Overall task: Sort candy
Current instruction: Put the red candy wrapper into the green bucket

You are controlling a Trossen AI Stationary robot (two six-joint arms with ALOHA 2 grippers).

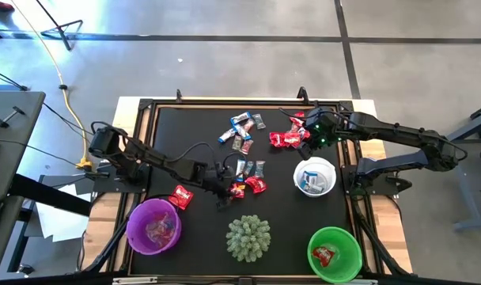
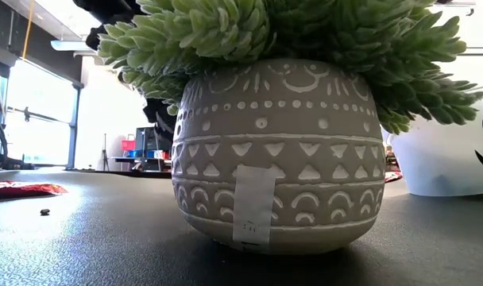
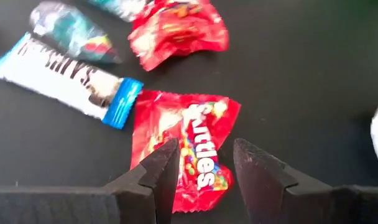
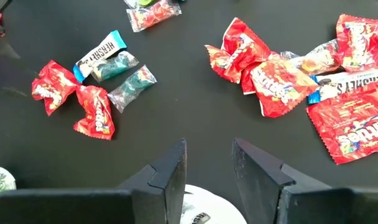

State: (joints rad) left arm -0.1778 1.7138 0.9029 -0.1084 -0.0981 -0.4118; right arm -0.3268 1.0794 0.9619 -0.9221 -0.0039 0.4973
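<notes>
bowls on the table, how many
3: purple bowl front left, white bowl right of centre, green bowl front right. None appears hidden.

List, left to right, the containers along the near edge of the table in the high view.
Purple bowl → spiky green plant in its pot → green bowl. The white bowl sits farther back, between the plant and the green bowl.

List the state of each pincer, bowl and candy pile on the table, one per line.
Left pincer: open, over a red Skittles pack.
Right pincer: open, empty, just behind the white bowl.
Purple bowl: holds candy.
Green bowl: holds one red candy.
Loose candy: unsorted on the mat.
</notes>
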